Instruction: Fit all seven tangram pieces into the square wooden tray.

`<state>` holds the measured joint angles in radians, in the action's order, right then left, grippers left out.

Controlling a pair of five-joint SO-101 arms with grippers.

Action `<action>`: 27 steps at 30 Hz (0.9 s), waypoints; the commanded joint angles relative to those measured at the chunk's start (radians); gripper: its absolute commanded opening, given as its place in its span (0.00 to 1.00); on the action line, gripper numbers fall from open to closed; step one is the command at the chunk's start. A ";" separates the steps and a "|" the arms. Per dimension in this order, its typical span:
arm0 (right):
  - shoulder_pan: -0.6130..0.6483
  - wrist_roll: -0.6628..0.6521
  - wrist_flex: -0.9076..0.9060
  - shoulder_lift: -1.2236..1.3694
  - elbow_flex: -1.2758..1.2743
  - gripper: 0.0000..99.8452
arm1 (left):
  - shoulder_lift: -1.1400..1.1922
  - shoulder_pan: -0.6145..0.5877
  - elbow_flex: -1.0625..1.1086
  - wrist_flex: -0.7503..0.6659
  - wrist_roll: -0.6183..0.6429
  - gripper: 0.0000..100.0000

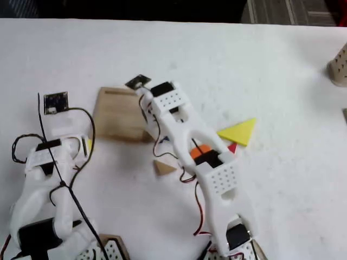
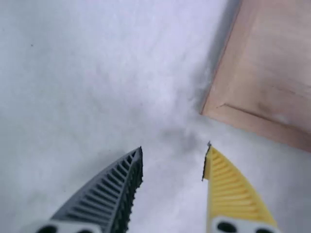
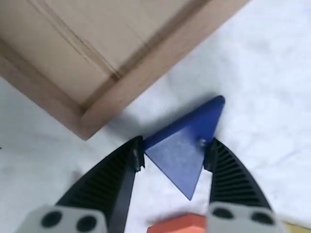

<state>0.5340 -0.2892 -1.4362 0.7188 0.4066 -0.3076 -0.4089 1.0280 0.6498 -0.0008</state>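
Near side, centre: a small wooden triangle (image 1: 164,168) lies flat on the white table (image 1: 282,81), apart from the rest.

Just beyond it, under the right arm: an orange piece (image 1: 199,151), partly covered by the arm. A red piece (image 1: 232,147) pokes out to the right of it. The yellow triangle (image 1: 238,131) lies a little farther and right, touching or nearly touching the red.

Left gripper (image 2: 172,150): low over bare table, just left of the square wooden tray (image 1: 116,111) and near its near-left corner. Jaws parted, one finger grey, one yellow, with nothing between them.

Right gripper (image 3: 175,145): down at the tray's near-right corner. Its two black fingertips are closed in against opposite sides of the blue triangle (image 3: 187,131). The triangle lies on the table just outside the tray rim (image 3: 155,60), close to the corner but not touching it, and the orange piece sits right behind the jaws.

Tray: flat on the table, left of centre, with no pieces on the visible floor; part is hidden by the right arm.

Far right edge: a pale perforated object (image 1: 339,67).
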 commanded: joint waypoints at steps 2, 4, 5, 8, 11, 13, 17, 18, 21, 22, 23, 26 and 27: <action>0.001 -0.012 -0.073 -0.101 0.035 0.14 | -0.045 -0.007 -0.009 -0.018 -0.002 0.23; 0.002 -0.011 -0.084 -0.127 0.035 0.14 | -0.045 -0.007 -0.009 -0.018 -0.002 0.23; 0.004 -0.011 -0.085 -0.136 0.035 0.14 | -0.045 -0.007 -0.009 -0.018 -0.002 0.23; 0.004 -0.011 -0.085 -0.165 0.040 0.14 | -0.045 -0.007 -0.009 -0.018 -0.002 0.23; 0.018 -0.011 -0.085 -0.188 0.041 0.14 | -0.045 -0.007 -0.009 -0.018 -0.002 0.23; 0.033 -0.009 -0.085 -0.200 0.041 0.14 | -0.045 -0.007 -0.009 -0.018 -0.002 0.23; 0.085 -0.006 -0.076 -0.231 0.048 0.14 | -0.045 -0.008 -0.009 -0.018 -0.002 0.23; 0.104 -0.006 -0.074 -0.239 0.063 0.14 | -0.045 -0.008 -0.009 -0.018 -0.002 0.23; 0.145 -0.005 -0.070 -0.245 0.120 0.14 | -0.045 -0.008 -0.009 -0.018 -0.002 0.23; 0.156 -0.003 -0.061 -0.243 0.137 0.14 | -0.045 -0.008 -0.009 -0.018 -0.002 0.23; 0.166 0.008 -0.045 -0.239 0.147 0.14 | -0.045 -0.008 -0.009 -0.018 -0.002 0.23; 0.189 0.032 -0.002 -0.196 0.190 0.14 | -0.045 -0.012 -0.012 -0.018 -0.002 0.23; 0.197 0.032 0.012 -0.171 0.206 0.15 | -0.047 -0.021 -0.012 -0.018 -0.002 0.23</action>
<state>0.7073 -0.2693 -1.4699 0.5516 0.5340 -0.3076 -0.4089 1.0280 0.6498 -0.0008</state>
